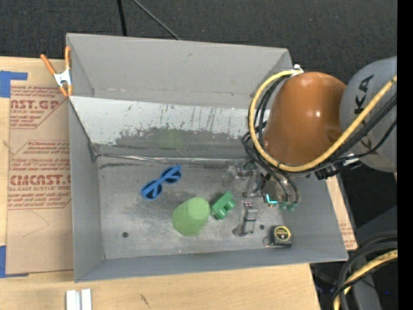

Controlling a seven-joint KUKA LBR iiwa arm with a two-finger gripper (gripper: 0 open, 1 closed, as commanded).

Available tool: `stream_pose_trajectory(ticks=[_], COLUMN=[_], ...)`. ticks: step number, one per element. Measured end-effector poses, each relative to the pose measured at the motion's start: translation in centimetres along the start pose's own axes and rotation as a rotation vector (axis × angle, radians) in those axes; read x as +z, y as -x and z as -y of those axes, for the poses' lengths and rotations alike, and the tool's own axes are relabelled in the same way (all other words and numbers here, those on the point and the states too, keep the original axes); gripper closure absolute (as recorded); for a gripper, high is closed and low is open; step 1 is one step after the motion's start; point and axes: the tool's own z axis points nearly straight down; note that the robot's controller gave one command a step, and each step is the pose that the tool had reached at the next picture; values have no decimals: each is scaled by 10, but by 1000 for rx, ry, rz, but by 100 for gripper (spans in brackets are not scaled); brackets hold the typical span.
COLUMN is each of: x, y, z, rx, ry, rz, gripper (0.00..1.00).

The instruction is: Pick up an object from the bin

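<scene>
My gripper hangs low over the bin floor at the front right, under the arm's orange cover. A small green block lies just to its left, close beside it. Further left is a light green cup lying on its side. A small black and yellow tape measure sits to the right of the gripper, near the bin's front right corner. I see nothing held in the gripper.
Blue toy sunglasses lie on the floor left of centre. The sloped back wall rises behind them. The arm and its cables cover the bin's right side.
</scene>
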Motion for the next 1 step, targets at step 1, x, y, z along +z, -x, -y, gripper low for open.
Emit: stream_pose_trajectory(ticks=[1], x=[136], y=[35], z=[12], rx=[1], ry=[0], rz=[1], gripper=[0])
